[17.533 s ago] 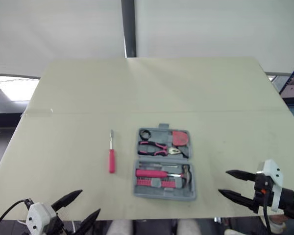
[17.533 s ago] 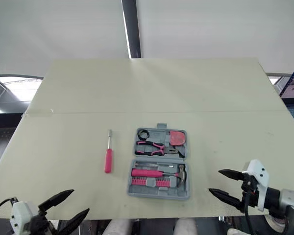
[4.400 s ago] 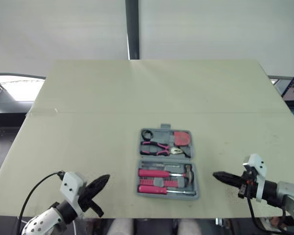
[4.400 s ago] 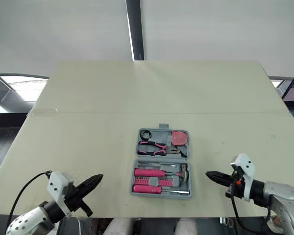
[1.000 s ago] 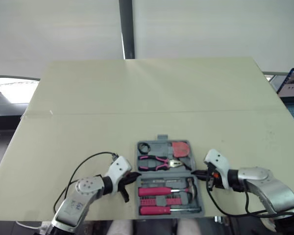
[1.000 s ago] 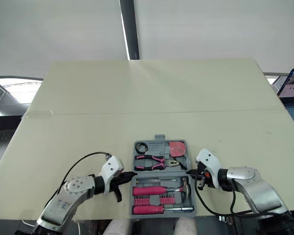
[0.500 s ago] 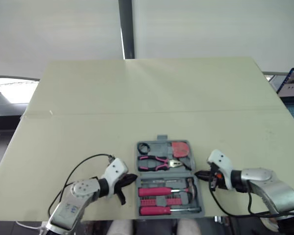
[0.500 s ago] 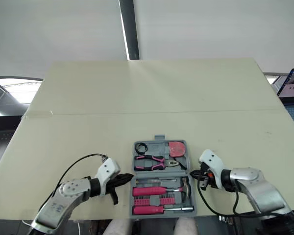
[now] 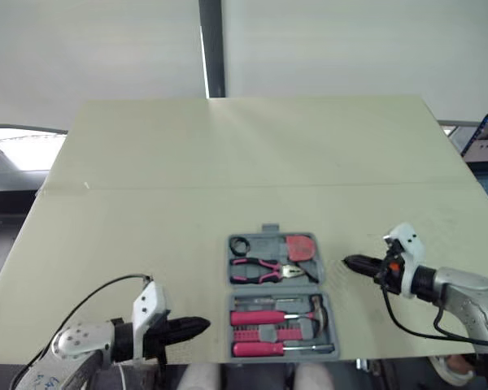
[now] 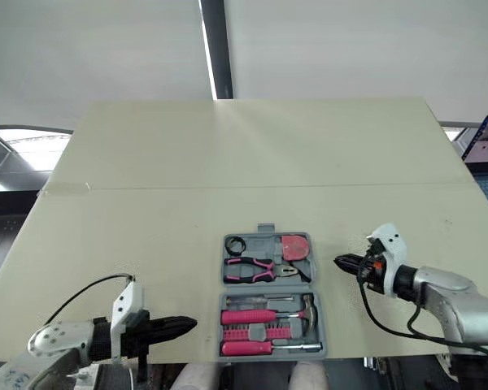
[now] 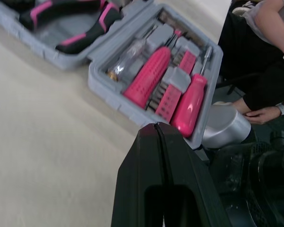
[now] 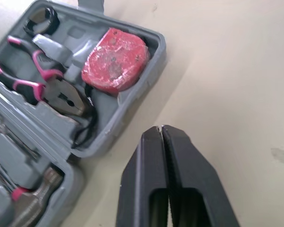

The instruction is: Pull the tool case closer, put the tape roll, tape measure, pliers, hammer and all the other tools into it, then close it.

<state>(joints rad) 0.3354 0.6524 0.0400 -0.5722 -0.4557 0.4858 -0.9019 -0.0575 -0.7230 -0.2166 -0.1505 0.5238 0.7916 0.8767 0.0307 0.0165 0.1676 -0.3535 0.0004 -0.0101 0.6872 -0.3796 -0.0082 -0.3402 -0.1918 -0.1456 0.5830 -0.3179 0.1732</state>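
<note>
Pale tabletop [image 9: 228, 154] holds the open case [image 9: 266, 241] near its front edge, pliers [image 9: 259, 266] lying inside. My left gripper [image 9: 202, 326] is closed and empty near its left side. My right gripper [image 9: 347, 261], closed too, lies near its right.

Pale cream table [image 9: 228, 154] with an open grey tool case [image 9: 267, 241] lying flat near its front edge

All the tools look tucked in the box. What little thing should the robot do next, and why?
Probably move the right pincer to the tool case's far edge, ready to fold that half over. The case lies open with the pliers, tape measure, hammer and screwdriver in their slots. The left pincer, like the right, is shut and apart from it.
</note>
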